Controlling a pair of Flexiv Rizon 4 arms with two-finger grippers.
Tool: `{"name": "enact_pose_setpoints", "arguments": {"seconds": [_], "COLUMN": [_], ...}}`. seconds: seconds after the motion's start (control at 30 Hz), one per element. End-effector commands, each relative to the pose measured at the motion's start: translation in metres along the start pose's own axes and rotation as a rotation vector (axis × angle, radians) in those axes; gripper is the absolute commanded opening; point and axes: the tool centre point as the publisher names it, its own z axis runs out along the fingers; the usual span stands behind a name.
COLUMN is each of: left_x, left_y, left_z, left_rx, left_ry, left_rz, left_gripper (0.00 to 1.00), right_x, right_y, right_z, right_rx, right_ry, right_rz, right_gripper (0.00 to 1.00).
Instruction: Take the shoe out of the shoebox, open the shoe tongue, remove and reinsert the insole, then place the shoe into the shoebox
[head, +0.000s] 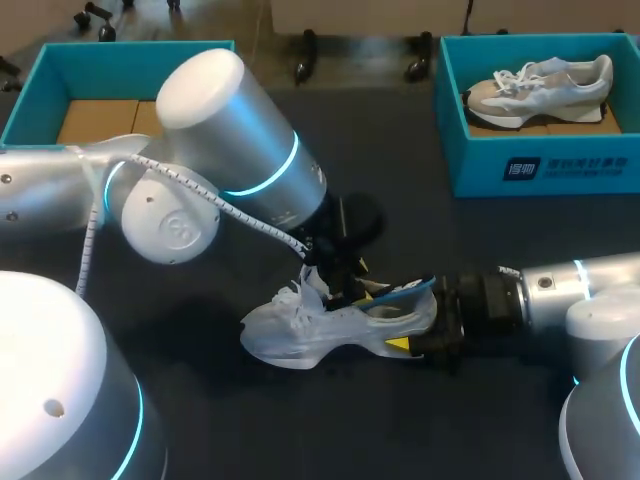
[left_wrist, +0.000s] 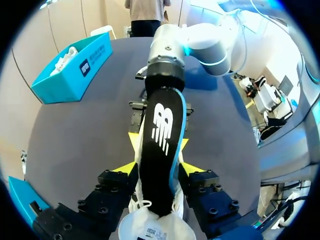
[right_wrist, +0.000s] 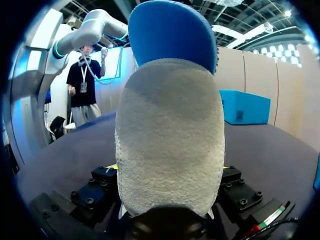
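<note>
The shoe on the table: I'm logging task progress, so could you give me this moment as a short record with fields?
shoe: white, on the table, outside both boxes
insole: black top, blue edge, partly out of the shoe, rising over the heel
right end effector: shut on the shoe's heel
left end effector: at the laces end, insole running ahead of it; grip unclear
right box: holds a second shoe
left box: brown cardboard inside, no shoe seen
</note>
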Motion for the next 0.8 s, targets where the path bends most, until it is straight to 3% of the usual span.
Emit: {"name": "enact_pose_setpoints", "arguments": {"seconds": [0.03,0.37,0.8], "left_x": [0.003,0.022,0.029], "left_y": [0.001,-0.008,-0.017], "left_z": [-0.006,-0.011,0.004], "left_rx": [0.006,0.002,-0.021], "left_ry": [0.005,-0.074,-0.219], "left_rz": [0.015,0.084,0.083], "left_gripper": [0.55,0.47,0.35], "right_x": [0.000,0.000,0.000], "right_y": [0.002,0.002,0.002], "right_z": [0.002,0.002,0.002], "right_rx": [0.007,0.007,0.007], "right_ry": [0.002,0.002,0.002], "right_rz": [0.000,0.000,0.000], "right_gripper": [0.00,0.00,0.00]}}
